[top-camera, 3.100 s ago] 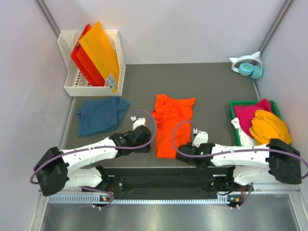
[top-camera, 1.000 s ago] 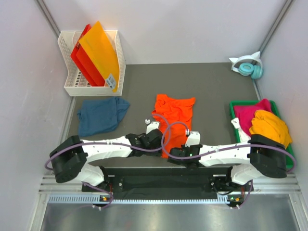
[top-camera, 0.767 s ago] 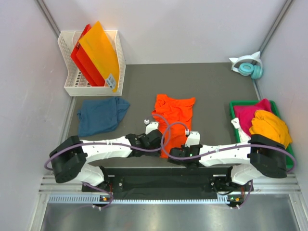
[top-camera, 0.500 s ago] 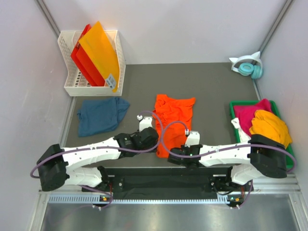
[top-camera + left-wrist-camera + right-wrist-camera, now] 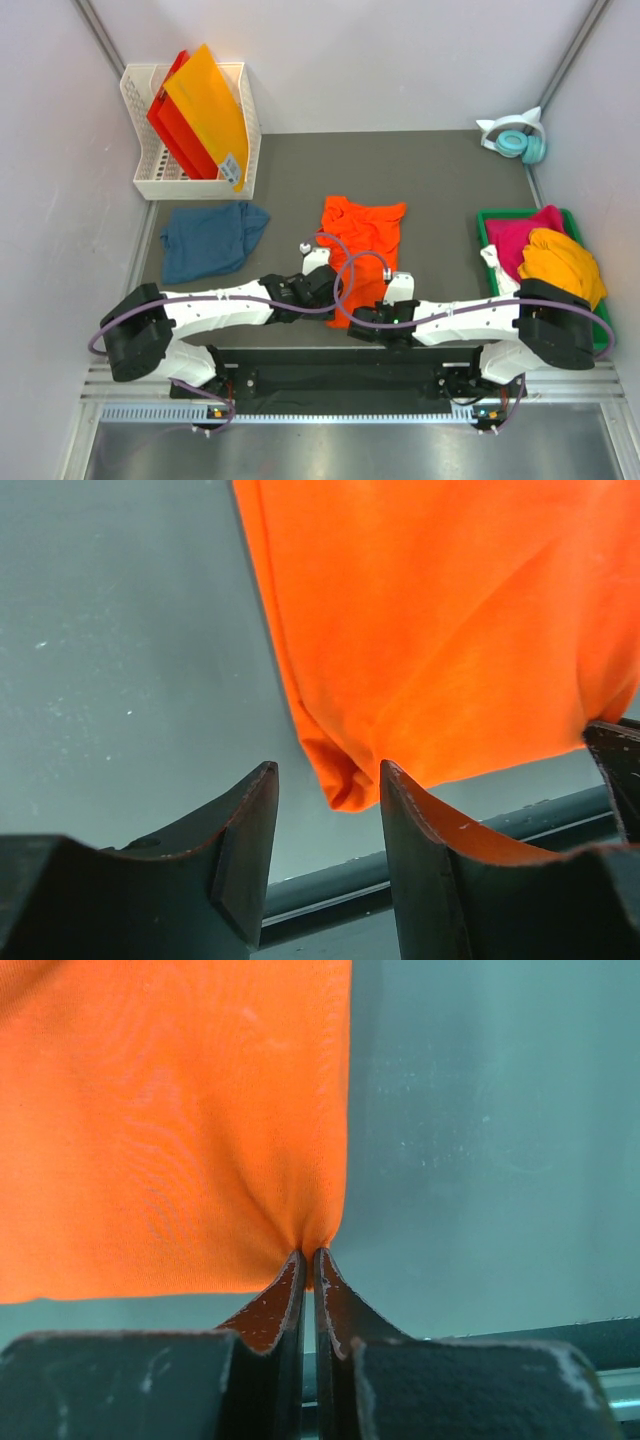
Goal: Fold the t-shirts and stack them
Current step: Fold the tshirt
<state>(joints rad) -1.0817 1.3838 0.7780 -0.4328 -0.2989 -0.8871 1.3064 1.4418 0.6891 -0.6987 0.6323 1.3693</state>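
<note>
A bright orange t-shirt (image 5: 365, 225) lies lengthwise in the middle of the grey table, its near hem at my grippers. My right gripper (image 5: 308, 1255) is shut on the hem's near right corner (image 5: 325, 1225), and the cloth puckers at the pinch. My left gripper (image 5: 325, 770) is open at the near left corner (image 5: 345, 780), which sits just past and between its fingertips. In the top view the left gripper (image 5: 328, 298) and the right gripper (image 5: 360, 318) sit close together over the hem. A dark teal-blue t-shirt (image 5: 210, 240) lies loosely folded at the left.
A green bin (image 5: 485, 215) at the right holds magenta (image 5: 530, 232), yellow-orange (image 5: 565, 262) and white (image 5: 497, 275) t-shirts. A white basket (image 5: 150, 185) at the back left holds stiff orange and red sheets (image 5: 205, 105). Teal headphones (image 5: 520, 140) sit at the back right.
My left gripper drew back to the left half a second ago and has come right again to the shirt's near left corner. The right gripper has closed on the hem.
</note>
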